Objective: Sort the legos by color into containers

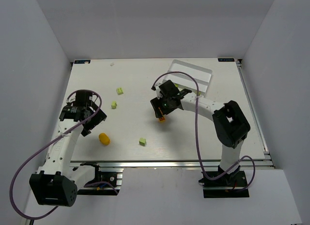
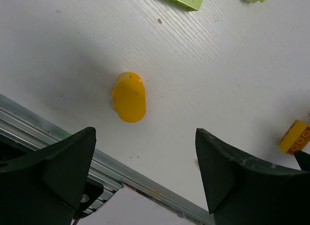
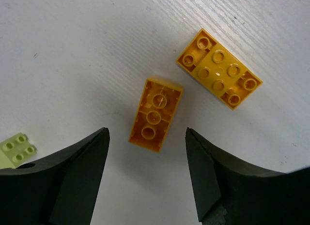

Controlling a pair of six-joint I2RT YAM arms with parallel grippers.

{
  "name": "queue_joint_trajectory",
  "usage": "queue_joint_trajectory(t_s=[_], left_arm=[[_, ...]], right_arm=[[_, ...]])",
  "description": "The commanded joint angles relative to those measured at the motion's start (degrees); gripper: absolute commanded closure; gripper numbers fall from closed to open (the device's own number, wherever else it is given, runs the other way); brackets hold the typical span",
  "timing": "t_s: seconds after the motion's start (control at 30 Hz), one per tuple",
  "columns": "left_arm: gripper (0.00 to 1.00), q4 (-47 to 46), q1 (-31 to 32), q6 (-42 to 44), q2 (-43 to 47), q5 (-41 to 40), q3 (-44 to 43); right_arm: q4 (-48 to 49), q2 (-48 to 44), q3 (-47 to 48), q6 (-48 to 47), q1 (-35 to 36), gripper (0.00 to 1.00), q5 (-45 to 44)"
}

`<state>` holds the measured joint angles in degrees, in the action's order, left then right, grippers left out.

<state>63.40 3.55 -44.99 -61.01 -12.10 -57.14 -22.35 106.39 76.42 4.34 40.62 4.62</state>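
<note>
The right gripper (image 3: pixel 146 135) hangs released over an upturned orange brick (image 3: pixel 156 114) on the table, off the tray's (image 1: pixel 193 65) near-left side. The brick's long axis runs along the gap between the fingers, so they would close across its narrow width. The left gripper (image 2: pixel 145 133), also spread and empty, sits much farther from the tray.
</note>
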Motion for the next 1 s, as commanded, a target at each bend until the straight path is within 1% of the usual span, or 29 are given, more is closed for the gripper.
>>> queue_joint_trajectory(t_s=[0.0,0.07,0.1,0.2,0.3,0.43,0.53,0.63,0.67,0.73,0.77,0.83,0.87,0.93,0.97], left_arm=[[0.07,0.32,-0.21,-0.88,2.91,-0.12,0.80],[0.07,0.32,-0.21,-1.32,3.62,0.23,1.86],[0.07,0.15,-0.21,-1.85,4.06,0.49,2.91],[0.08,0.24,-0.21,-2.38,5.38,0.93,4.23],[0.08,0.50,-0.21,-2.56,6.08,0.85,4.59],[0.08,0.94,-0.21,-2.47,6.17,0.67,4.50],[0.08,0.85,-0.21,-2.56,6.26,0.67,4.59],[0.08,0.85,-0.21,-2.56,6.52,0.67,5.11],[0.08,0.94,-0.21,-2.47,6.61,0.76,5.55],[0.08,0.85,-0.21,-2.64,7.05,0.93,6.08],[0.08,0.68,-0.21,-2.82,7.22,1.11,6.34],[0.08,0.68,-0.21,-2.91,7.75,1.29,7.05],[0.08,0.68,-0.21,-2.99,7.93,1.29,7.22],[0.08,0.50,-0.21,-3.00,8.36,1.46,8.01],[0.08,0.33,-0.21,-3.00,8.54,1.64,8.28]], right_arm=[[-0.50,2.68,3.21,1.11,1.13,0.31,-3.91],[-0.07,3.30,3.21,1.02,1.56,0.30,-4.36],[0.28,3.39,2.86,1.20,1.74,0.31,-6.62],[0.46,4.53,2.94,0.85,2.35,0.31,-9.53],[-0.41,5.84,3.56,0.67,2.62,0.32,-11.12],[0.20,6.20,2.95,0.41,2.80,0.33,-11.48],[0.55,6.64,2.77,0.32,3.15,0.36,-11.39],[0.55,7.08,2.68,0.06,3.76,0.43,-11.21],[0.46,7.25,2.59,-0.12,3.85,0.48,-11.04],[0.64,6.90,2.33,-0.73,3.77,0.54,-10.78],[0.73,6.47,1.98,-1.00,3.94,0.61,-10.25],[0.82,5.41,1.45,-2.40,3.94,0.68,-9.29],[1.16,4.19,0.93,-3.36,3.77,0.73,-6.84],[1.34,2.78,0.48,-7.31,3.41,0.77,-5.24],[1.08,0.94,0.39,-8.89,3.41,0.82,-0.89]])
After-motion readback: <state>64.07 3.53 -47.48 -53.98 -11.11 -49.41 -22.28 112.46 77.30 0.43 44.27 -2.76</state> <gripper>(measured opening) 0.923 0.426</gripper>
